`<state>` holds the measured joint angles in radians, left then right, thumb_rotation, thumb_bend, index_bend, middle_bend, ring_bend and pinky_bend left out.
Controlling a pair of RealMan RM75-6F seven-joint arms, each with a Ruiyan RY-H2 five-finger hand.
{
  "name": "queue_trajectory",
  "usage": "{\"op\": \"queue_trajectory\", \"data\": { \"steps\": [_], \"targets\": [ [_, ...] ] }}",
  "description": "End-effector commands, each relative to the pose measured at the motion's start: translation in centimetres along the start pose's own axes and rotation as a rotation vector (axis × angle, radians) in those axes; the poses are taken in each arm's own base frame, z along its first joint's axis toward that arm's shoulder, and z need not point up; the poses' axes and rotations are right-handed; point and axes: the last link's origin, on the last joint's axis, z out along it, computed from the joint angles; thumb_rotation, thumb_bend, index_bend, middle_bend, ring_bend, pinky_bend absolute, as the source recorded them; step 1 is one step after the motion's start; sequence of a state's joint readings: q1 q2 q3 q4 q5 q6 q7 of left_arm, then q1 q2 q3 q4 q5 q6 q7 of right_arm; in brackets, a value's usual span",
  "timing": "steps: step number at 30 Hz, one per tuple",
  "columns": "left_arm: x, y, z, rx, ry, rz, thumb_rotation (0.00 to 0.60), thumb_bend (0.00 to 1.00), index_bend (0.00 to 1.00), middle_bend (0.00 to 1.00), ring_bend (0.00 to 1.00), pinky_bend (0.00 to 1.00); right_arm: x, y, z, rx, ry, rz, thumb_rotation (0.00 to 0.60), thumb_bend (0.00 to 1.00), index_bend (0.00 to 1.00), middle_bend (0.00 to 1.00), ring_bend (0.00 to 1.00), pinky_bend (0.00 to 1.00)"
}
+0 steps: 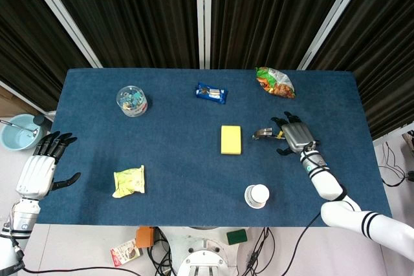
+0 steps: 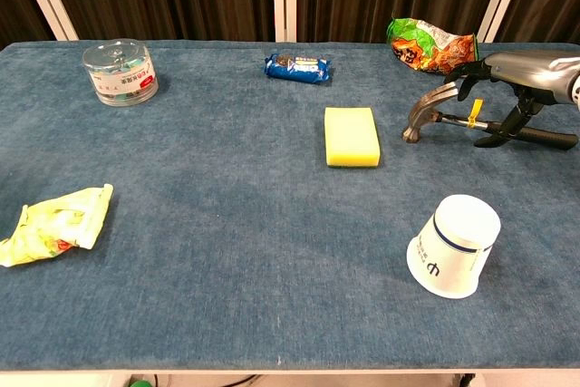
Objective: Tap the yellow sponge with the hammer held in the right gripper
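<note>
Surface (image 2: 227,251): dark blue cloth. Sponge (image 2: 352,136): plain yellow. Hammer (image 2: 471,122): silver head, black handle, yellow tag. Cup (image 2: 453,245): white with dark blue band. Snack bar (image 2: 297,67): blue wrapper. Crumpled bag (image 2: 54,222): pale yellow.

Even, bright overhead light in both views

Shadows stay soft and short on the blue table (image 2: 227,251); focus is sharp, curtains at 12 o'clock stay dark.

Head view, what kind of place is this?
Probably a robot test lab: a table covered in blue cloth before black curtains, loose cables on the floor, and assorted props like a yellow rectangular sponge.
</note>
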<state>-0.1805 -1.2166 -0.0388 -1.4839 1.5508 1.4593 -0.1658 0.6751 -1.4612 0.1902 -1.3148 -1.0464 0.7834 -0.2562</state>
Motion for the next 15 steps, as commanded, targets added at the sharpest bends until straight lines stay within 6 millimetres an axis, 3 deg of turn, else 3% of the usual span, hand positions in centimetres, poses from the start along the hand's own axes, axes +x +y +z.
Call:
{"op": "queue_trajectory", "data": {
  "steps": [1,5,15],
  "targets": [
    [-0.1,0.0,0.1,0.001,-0.003,0.001,0.6,0.15,0.17,0.13,0.04,0.08,-0.2,-0.1,0.3,0.004,-0.01,0.013,0.6,0.21,0.19,0.25,0.05,0.16],
    [-0.2,0.1,0.3,0.0,-0.007,0.003,0.6,0.15,0.17,0.13,0.04,0.08,-0.6,-0.2,1.1,0.004,-0.029,0.012,0.6,0.27,0.28,0.28,0.08,0.18],
    [-0.1,-0.2,0.1,0.012,-0.004,0.004,0.6,0.15,0.17,0.13,0.04,0.08,-1.2,-1.1,2.4,0.017,-0.059,-0.01,0.6,0.37,0.37,0.35,0.13,0.21]
  ]
}}
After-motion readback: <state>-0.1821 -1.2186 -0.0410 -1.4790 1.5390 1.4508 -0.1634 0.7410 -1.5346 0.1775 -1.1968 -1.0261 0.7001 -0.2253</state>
